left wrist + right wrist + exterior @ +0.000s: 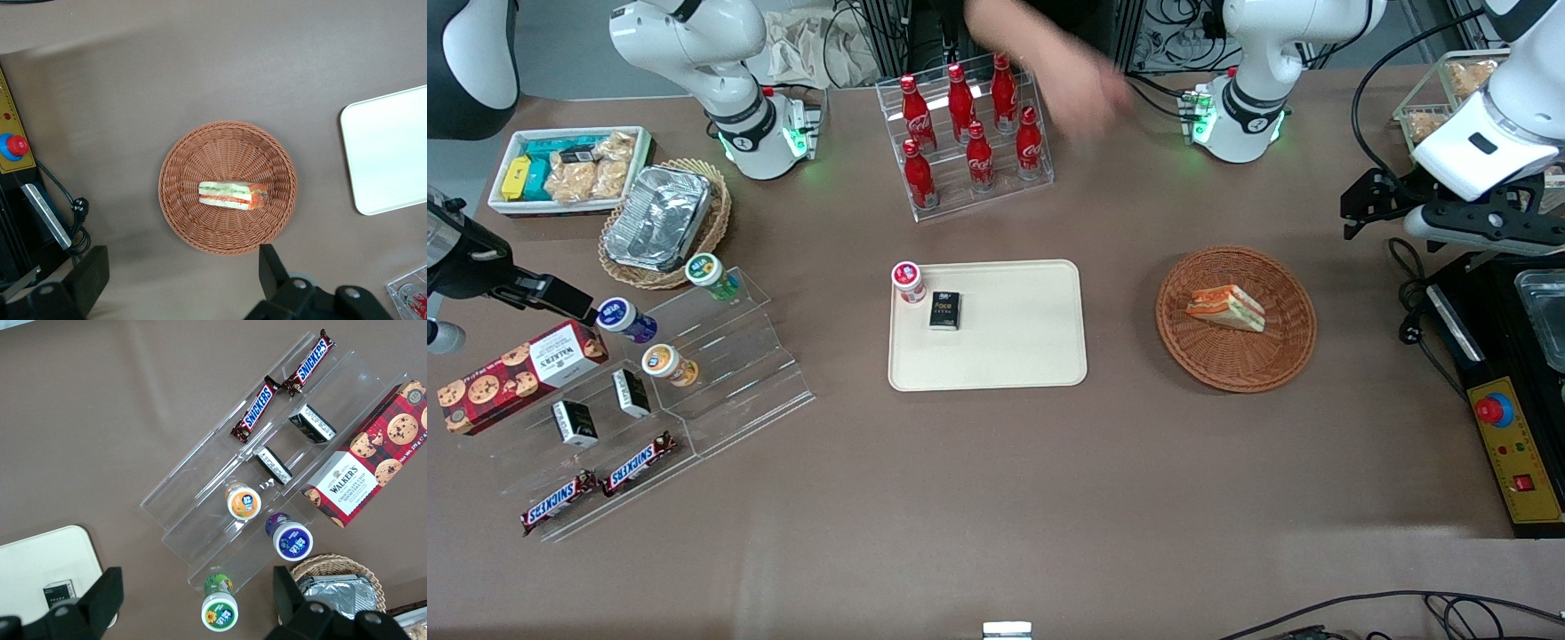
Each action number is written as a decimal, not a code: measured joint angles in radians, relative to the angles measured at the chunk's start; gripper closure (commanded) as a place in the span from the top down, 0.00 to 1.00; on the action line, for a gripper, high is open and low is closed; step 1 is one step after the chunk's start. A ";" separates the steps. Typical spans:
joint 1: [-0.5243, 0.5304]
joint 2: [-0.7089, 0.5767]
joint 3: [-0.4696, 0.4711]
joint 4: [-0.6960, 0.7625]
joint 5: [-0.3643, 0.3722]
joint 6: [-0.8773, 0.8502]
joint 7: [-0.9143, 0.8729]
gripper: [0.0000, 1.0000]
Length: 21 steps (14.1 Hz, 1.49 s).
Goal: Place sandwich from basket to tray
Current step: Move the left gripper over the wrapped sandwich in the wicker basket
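The sandwich [1226, 308] [233, 195], a white-bread wedge with orange-red and green layers, lies on its side in the middle of the round reddish-brown basket [1236, 364] [227, 147]. My left gripper [1359, 213] [180, 277] hangs open and empty high above the table, off the basket's rim toward the working arm's end. One dark finger [273, 270] shows just outside the rim. The cream tray [1014, 347] [393, 153] lies mid-table, beside the basket toward the parked arm's end. It carries a small red-capped jar [908, 282] and a black box [944, 310].
A person's hand [1067, 80] reaches over the rack of red cola bottles [969, 133], farther from the front camera than the tray. A control box with a red button [1507, 444] and cables lie near the basket. Acrylic shelves of snacks [649, 391] stand toward the parked arm's end.
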 measured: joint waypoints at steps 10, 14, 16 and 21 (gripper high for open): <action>0.000 0.000 -0.001 -0.012 -0.009 0.007 -0.232 1.00; -0.011 0.000 -0.010 -0.012 -0.044 0.023 -0.546 1.00; -0.035 0.000 -0.027 -0.012 -0.044 0.025 -0.705 1.00; -0.098 0.001 -0.036 -0.014 -0.044 0.026 -0.951 1.00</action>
